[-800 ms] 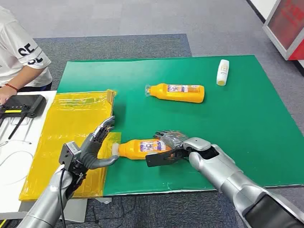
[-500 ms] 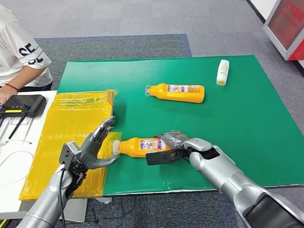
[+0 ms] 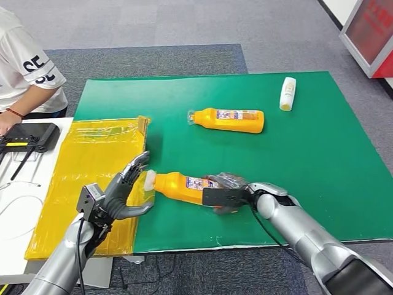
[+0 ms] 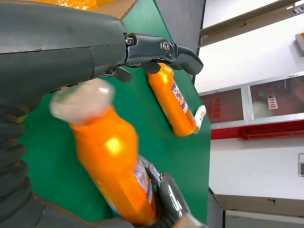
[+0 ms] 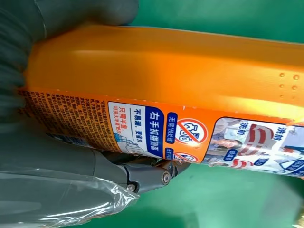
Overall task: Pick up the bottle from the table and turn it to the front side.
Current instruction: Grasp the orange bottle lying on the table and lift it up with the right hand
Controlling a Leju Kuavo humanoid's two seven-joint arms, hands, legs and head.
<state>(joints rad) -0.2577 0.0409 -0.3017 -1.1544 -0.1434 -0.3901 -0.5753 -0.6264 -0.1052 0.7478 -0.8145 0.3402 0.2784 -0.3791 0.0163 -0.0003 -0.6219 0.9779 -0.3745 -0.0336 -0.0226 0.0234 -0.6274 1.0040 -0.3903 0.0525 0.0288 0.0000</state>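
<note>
An orange bottle (image 3: 178, 185) with a white cap (image 3: 149, 180) lies slantwise over the near part of the green mat (image 3: 296, 160), cap toward my left. My right hand (image 3: 226, 195) grips its base end; in the right wrist view the fingers (image 5: 143, 175) wrap the bottle (image 5: 172, 76) just below its printed label. My left hand (image 3: 123, 190) is open beside the cap, fingers spread and not touching it. The left wrist view shows that hand (image 4: 53, 52) above the blurred bottle (image 4: 114, 171).
A second orange bottle (image 3: 229, 120) lies further back on the mat, and a small white bottle (image 3: 288, 93) sits at the far right. A flat piece of cardboard wrapped in yellow tape covers the table's left side. A person (image 3: 27, 67) sits at the far left by a black device (image 3: 27, 136).
My right hand has rolled over with the bottle, and the cap end has swung a little away from me. My left hand has stayed in place.
</note>
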